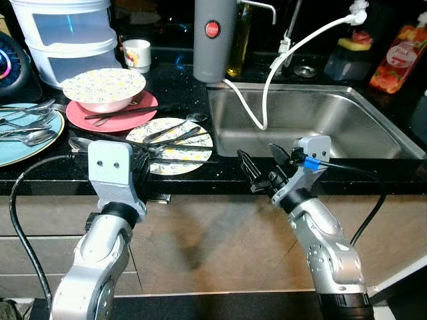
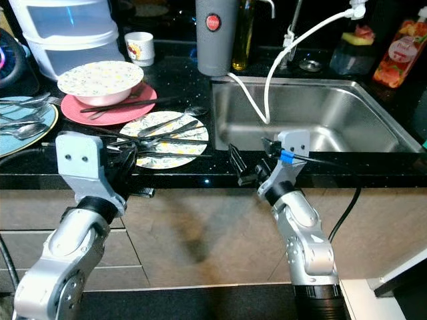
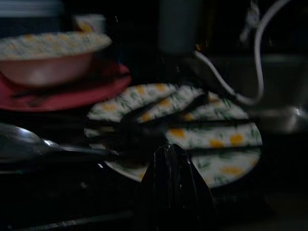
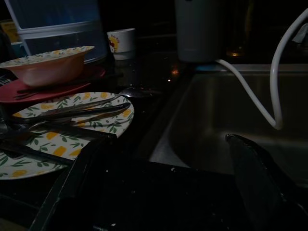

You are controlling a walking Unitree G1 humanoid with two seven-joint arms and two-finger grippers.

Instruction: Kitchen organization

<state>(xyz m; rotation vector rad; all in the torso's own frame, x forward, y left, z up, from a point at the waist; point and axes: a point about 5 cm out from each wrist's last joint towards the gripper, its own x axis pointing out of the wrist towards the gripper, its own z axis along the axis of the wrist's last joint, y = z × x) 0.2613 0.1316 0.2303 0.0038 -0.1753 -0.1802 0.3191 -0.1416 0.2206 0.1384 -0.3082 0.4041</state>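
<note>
Left hand (image 3: 171, 163), fingers together, sits just before the patterned plate (image 1: 190, 160); right hand (image 1: 263, 170) spread.

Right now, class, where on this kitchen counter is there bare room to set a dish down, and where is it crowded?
Free: the steel sink basin, apart from the white hose hanging in. Crowded: the counter left of it, with the patterned plate of cutlery, pink plate with bowl, and blue plate.
</note>
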